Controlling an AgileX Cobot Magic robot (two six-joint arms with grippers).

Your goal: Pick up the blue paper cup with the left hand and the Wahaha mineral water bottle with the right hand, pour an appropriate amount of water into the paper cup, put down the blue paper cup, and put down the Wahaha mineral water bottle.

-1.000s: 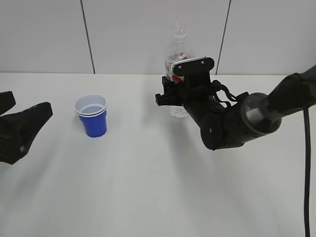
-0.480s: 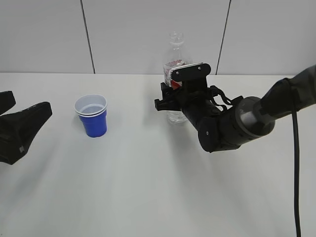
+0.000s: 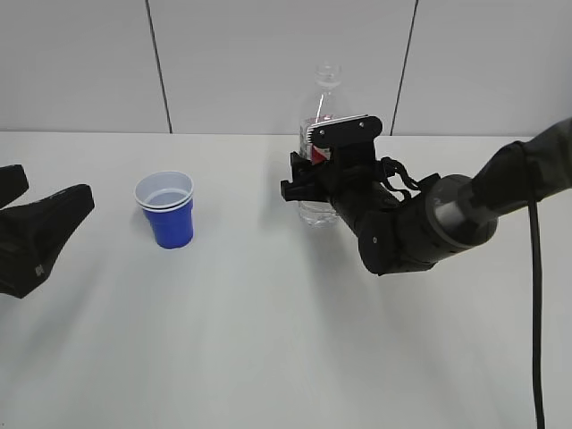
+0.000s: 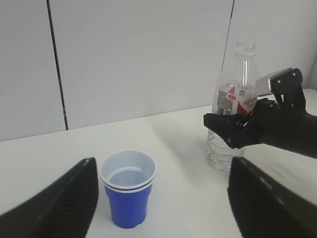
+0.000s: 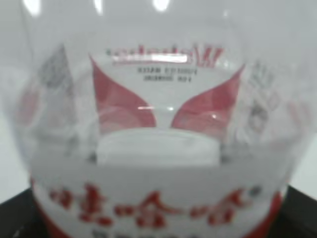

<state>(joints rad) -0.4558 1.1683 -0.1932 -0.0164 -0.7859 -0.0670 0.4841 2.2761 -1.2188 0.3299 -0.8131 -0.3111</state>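
The blue paper cup [image 3: 167, 211] stands upright on the white table, white inside, with what looks like a little clear water low in it; it also shows in the left wrist view [image 4: 128, 196]. My left gripper [image 3: 55, 186] is open and empty at the left edge, well short of the cup; in its wrist view [image 4: 161, 206] the cup stands ahead between the spread fingers. My right gripper [image 3: 308, 183] is opening around the Wahaha bottle [image 3: 323, 98] at its label band. The bottle [image 4: 233, 114] is upright, its base at the table. It fills the right wrist view [image 5: 158, 124].
A white panelled wall [image 3: 268, 63] with dark seams runs along the table's far edge. The bulky right arm [image 3: 420, 228] reaches in from the right with a black cable [image 3: 536, 340] hanging. Bare table [image 3: 268, 340] lies in front.
My right gripper has lowered the bottle and shifted slightly left; the bottle's neck now stands a little more to the right. The cup and left gripper have not moved.
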